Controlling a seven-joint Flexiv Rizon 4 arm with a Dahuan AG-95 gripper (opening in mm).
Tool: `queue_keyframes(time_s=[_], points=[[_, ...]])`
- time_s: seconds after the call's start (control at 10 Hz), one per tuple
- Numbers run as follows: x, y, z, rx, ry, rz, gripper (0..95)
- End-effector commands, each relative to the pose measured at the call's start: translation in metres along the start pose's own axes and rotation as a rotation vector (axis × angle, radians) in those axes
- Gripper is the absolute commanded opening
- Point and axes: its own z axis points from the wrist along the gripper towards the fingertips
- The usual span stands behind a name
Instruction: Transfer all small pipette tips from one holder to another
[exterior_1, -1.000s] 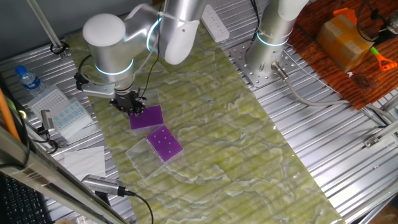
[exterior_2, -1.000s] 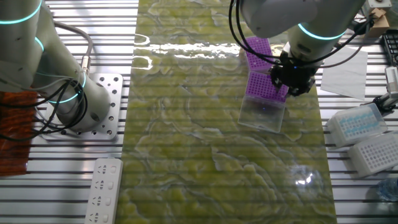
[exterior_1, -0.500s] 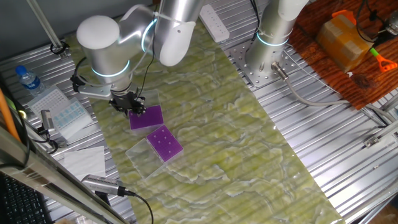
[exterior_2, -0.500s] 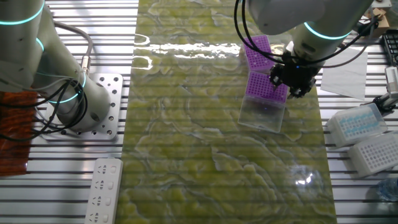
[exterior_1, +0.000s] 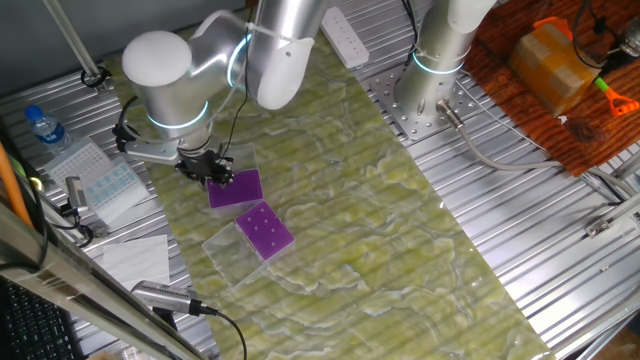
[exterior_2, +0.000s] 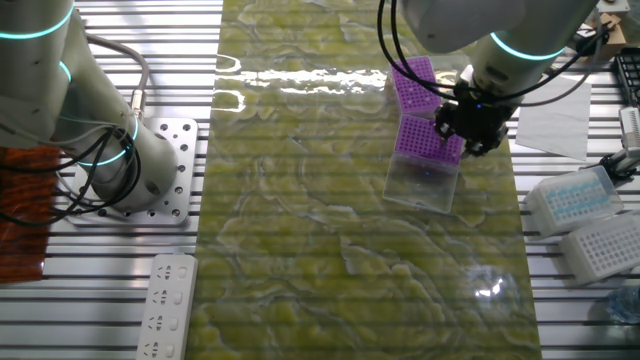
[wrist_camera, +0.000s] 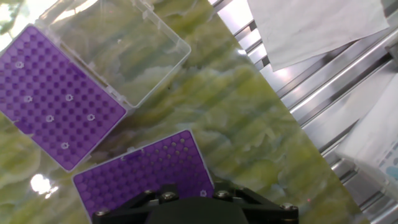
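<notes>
In the hand view the gripper (wrist_camera: 186, 208) fills the bottom edge, its fingertips out of sight, so I cannot tell how the jaws stand; directly under it lies a purple rack (wrist_camera: 146, 177) at lower centre; bare green mat (wrist_camera: 249, 124) runs up and right to the metal slats (wrist_camera: 311, 87) and white paper (wrist_camera: 311, 25); at upper left a second purple rack (wrist_camera: 53, 93) holds the small pipette tips (wrist_camera: 68, 98), well apart from the gripper, touching its clear open lid (wrist_camera: 124, 46).
</notes>
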Motion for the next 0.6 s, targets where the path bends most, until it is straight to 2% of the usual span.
queue_keyframes(time_s=[0.1, 0.6], points=[[-0.0006, -0.0005, 0.0005, 0.001, -0.003, -0.002, 19.0], [0.0015, -0.0042, 0.0091, 0.011, -0.012, -0.013, 19.0]])
